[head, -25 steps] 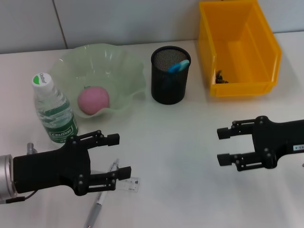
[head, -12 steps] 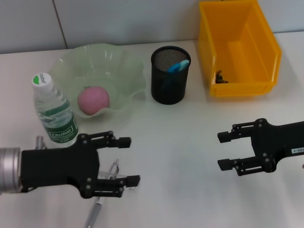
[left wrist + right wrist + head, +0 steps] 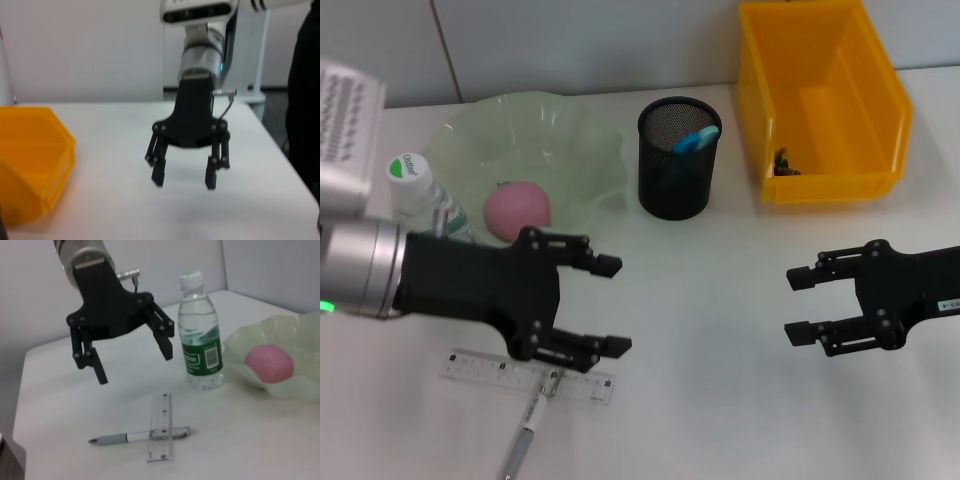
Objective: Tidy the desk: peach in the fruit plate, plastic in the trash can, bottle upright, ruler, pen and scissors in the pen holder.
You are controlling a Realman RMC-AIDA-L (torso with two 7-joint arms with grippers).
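My left gripper (image 3: 618,304) hangs open and empty above the table, just beyond the clear ruler (image 3: 520,375). The grey pen (image 3: 525,435) lies across the ruler. The right wrist view shows the same left gripper (image 3: 135,367) above the ruler (image 3: 161,427) and pen (image 3: 135,436). The pink peach (image 3: 517,210) lies in the green fruit plate (image 3: 580,140). The bottle (image 3: 412,180) stands upright, partly behind my left arm. A blue handle (image 3: 697,140) sticks out of the black pen holder (image 3: 678,185). My right gripper (image 3: 790,305) waits open at the right.
The yellow bin (image 3: 880,120) at the back right holds a small dark scrap (image 3: 785,165). In the left wrist view the right gripper (image 3: 182,180) hangs over bare table beside the bin (image 3: 30,165). The table's front edge runs close to the pen.
My left arm has risen and moved right and away from the front edge, uncovering the whole ruler. The right gripper has barely shifted.
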